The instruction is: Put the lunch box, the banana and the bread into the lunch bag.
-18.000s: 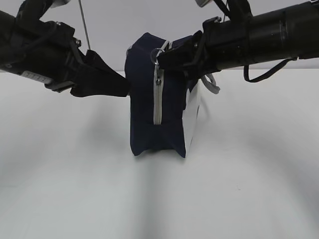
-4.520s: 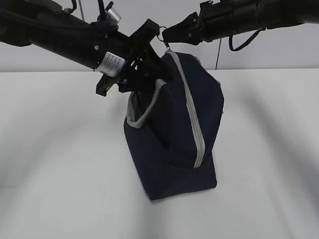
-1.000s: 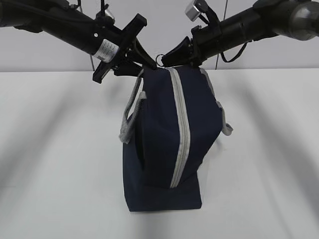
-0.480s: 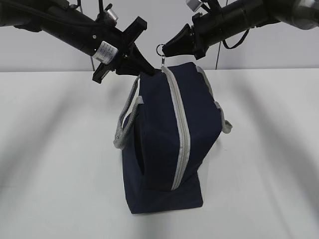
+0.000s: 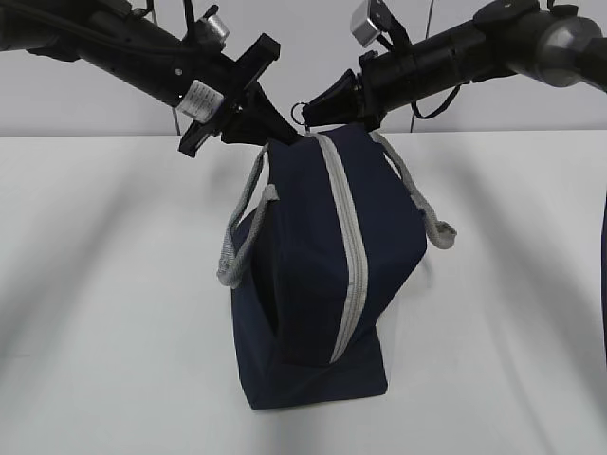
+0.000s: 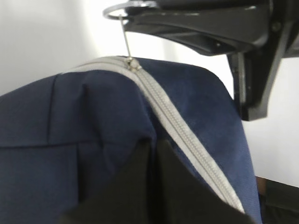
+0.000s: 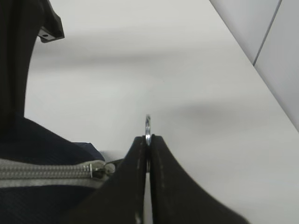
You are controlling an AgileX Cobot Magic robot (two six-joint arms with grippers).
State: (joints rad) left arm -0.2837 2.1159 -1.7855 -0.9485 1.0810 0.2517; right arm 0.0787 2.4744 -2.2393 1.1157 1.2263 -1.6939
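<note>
Nearest us, the lunch bag (image 5: 322, 275) stands on end on the white table (image 5: 114, 313), its base toward six o'clock and its grey zipper (image 5: 346, 237) running up the face toward twelve. We see that zipper closed along all its visible length, the slider sitting at the top end. One grey handle (image 5: 242, 232) droops at nine o'clock of the bag, the other (image 5: 422, 204) at three.

Up at the bag's top, our left gripper (image 5: 275, 133) comes in from ten o'clock; its wrist view shows the fingers pinched together on a fold of the navy fabric just beside the zipper. Our right gripper (image 5: 318, 112) reaches in from two o'clock, and its wrist view shows the jaws shut tight on the metal ring pull (image 7: 148, 127), with the slider (image 7: 99, 171) just to the nine o'clock side of the fingertips.

Farther back there is only bare table and wall. We cannot find the lunch box, the banana or the bread in any view, and with the bag zipped we cannot tell what is inside.

We judge the task nearly done: the bag is braced and the pull is gripped, the bag bulges with its zipper drawn closed, and none of the three items is, as far as we can see, left on the table.
</note>
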